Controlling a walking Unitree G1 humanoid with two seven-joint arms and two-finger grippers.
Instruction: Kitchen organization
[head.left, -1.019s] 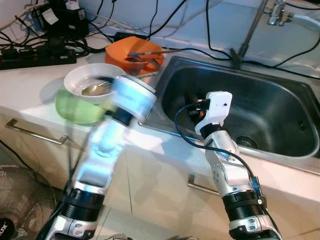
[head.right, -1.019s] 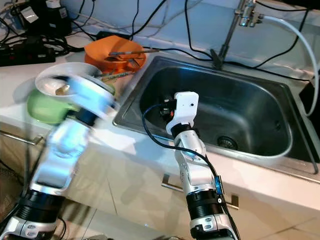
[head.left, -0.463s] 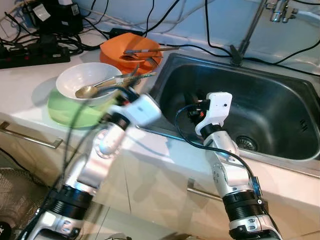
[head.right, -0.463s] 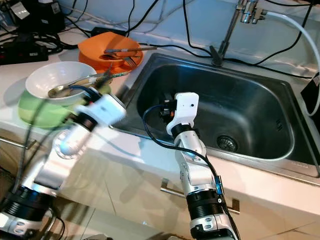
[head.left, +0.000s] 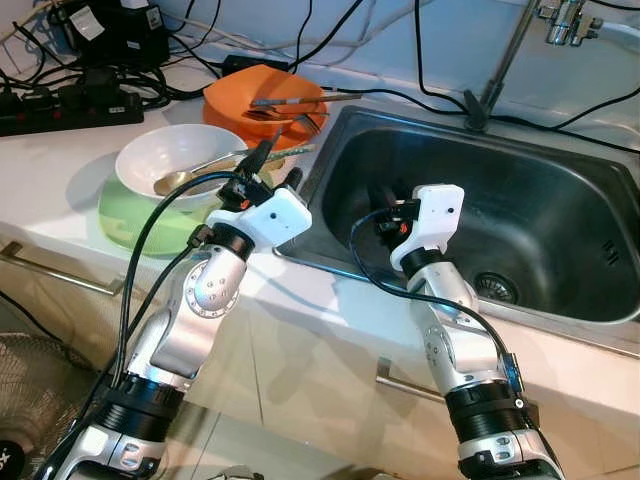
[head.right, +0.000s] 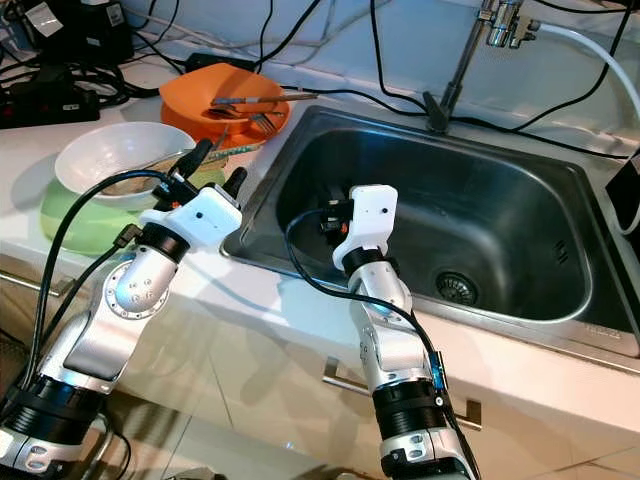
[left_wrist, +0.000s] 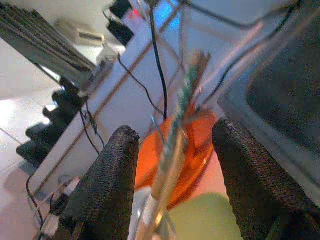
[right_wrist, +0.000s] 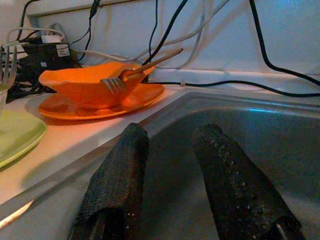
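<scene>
A white bowl (head.left: 175, 155) holding a metal spoon (head.left: 178, 182) sits on a green plate (head.left: 135, 215) on the counter. A green-handled utensil (left_wrist: 186, 92) leans out of the bowl toward the sink. My left gripper (head.left: 277, 167) is open just right of the bowl's rim, and the utensil's handle runs between its fingers (left_wrist: 107, 185) untouched. My right gripper (head.left: 382, 203) is open and holds nothing, above the steel sink (head.left: 540, 180) near its left wall. Behind the white bowl, an orange bowl (head.left: 262, 98) on an orange plate holds a fork (right_wrist: 117, 82) and chopsticks.
A faucet (head.left: 497, 62) rises behind the sink, and the drain (head.left: 492, 284) lies right of my right arm. A power strip (head.left: 70, 108), adapters and several black cables crowd the counter's back left. Cabinet handles (head.left: 70, 278) run below the counter's edge.
My left arm has lowered and turned at the white bowl's right side, fingers now straddling the utensil handle. The right arm has stayed put.
</scene>
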